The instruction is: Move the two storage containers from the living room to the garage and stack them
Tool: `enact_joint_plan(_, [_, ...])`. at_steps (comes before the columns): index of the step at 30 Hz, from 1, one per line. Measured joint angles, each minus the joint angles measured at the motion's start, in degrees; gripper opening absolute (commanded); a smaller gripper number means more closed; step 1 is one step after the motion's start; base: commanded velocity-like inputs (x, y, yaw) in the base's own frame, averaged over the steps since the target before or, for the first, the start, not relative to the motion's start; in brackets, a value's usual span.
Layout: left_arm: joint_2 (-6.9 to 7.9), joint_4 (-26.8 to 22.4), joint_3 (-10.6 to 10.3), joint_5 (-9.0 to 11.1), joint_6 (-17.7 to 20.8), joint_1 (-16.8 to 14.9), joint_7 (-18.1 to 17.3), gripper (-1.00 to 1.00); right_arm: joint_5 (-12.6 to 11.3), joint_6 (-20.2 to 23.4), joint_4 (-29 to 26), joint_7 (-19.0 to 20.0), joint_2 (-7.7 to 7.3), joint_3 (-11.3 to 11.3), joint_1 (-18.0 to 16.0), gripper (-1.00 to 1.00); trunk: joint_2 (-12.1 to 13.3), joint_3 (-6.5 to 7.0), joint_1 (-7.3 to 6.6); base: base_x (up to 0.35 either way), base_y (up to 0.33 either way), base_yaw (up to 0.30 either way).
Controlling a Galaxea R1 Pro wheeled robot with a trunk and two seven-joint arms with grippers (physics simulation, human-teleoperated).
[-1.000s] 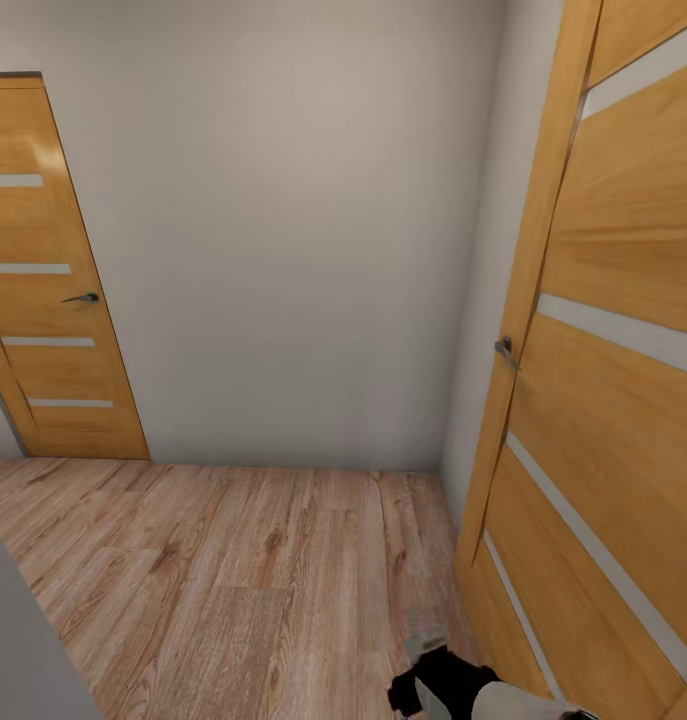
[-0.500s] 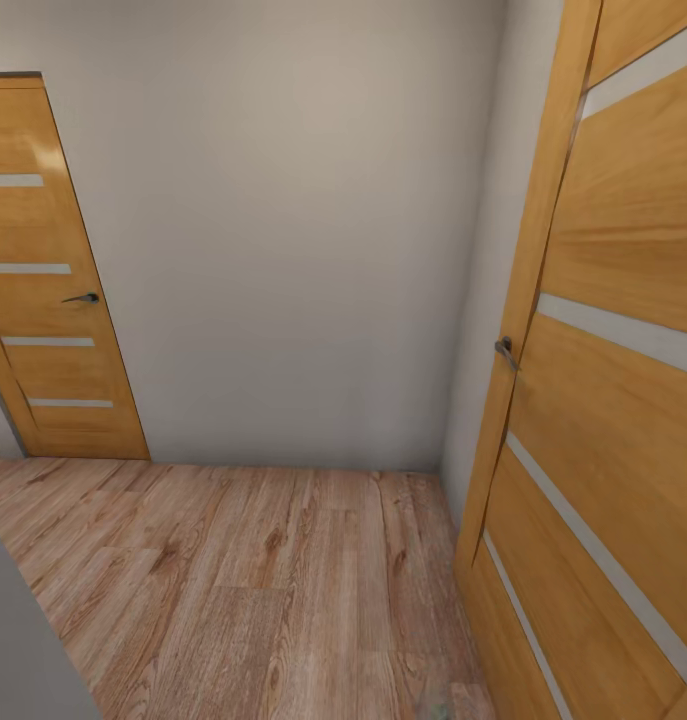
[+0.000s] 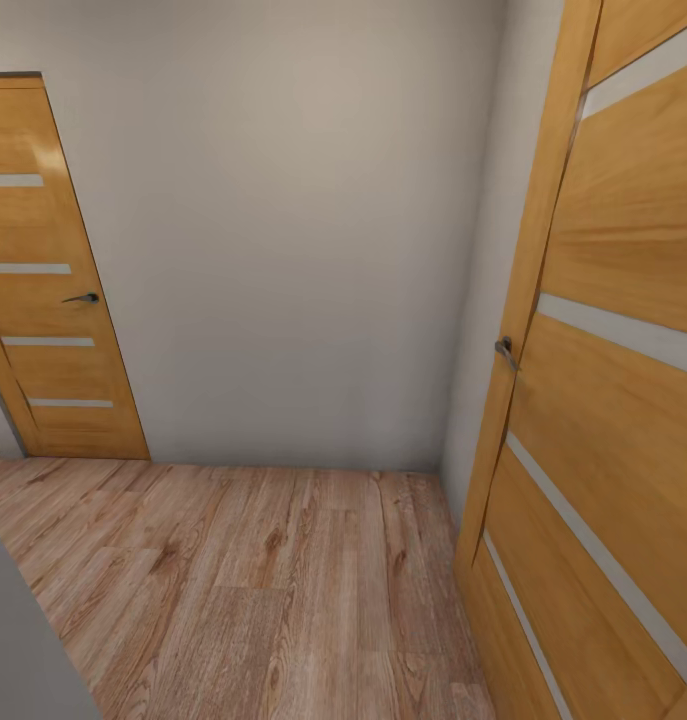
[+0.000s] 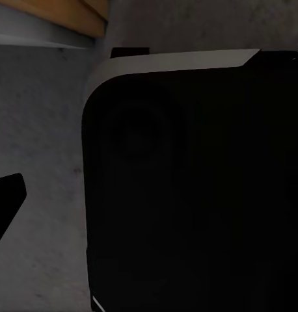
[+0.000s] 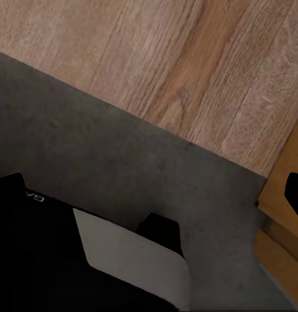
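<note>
The two storage containers are out of view. In the left wrist view, one dark fingertip of my left gripper juts in over rough grey concrete floor, beside my black, white-trimmed base. The right wrist view has a dark fingertip of my right gripper at the picture's right edge, over orange wood. That view shows both fingers, one at each side, so the right jaws stand wide open.
The head view looks into a hallway corner with a wood-plank floor and a white wall. An orange-wood door with pale slits stands close on the right. A second such door is shut at the far left.
One second ago my right arm's black and white end showed at the bottom of the head view; it has dropped out of that picture. The camera and the doors have not shifted.
</note>
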Motion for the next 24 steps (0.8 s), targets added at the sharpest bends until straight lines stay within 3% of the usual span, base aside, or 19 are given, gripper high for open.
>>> enact_joint_plan(14, [-0.05, -0.05, 0.02, 0.00, 0.07, 0.00, 0.00, 1.00, -0.27, -5.81, 0.00, -0.02, -4.15, 0.00, 5.97, 1.00, 0.00, 0.00, 0.00, 0.000, 0.000, 0.000])
enact_joint_plan(17, [-0.05, -0.01, 0.00, 0.01, 0.08, 0.00, -0.03, 1.00, -0.35, -6.78, 0.00, 0.00, -6.05, -0.01, 7.20, 1.00, 0.00, 0.00, -0.01, 0.052, -0.030, 0.000])
enact_joint_plan(24, [0.00, -0.06, 0.00, 0.11, 0.01, 0.00, -0.08, 1.00, -0.35, -7.05, 0.00, 0.01, -6.47, 0.00, 7.61, 1.00, 0.00, 0.00, -0.01, 0.158, -0.116, 0.000])
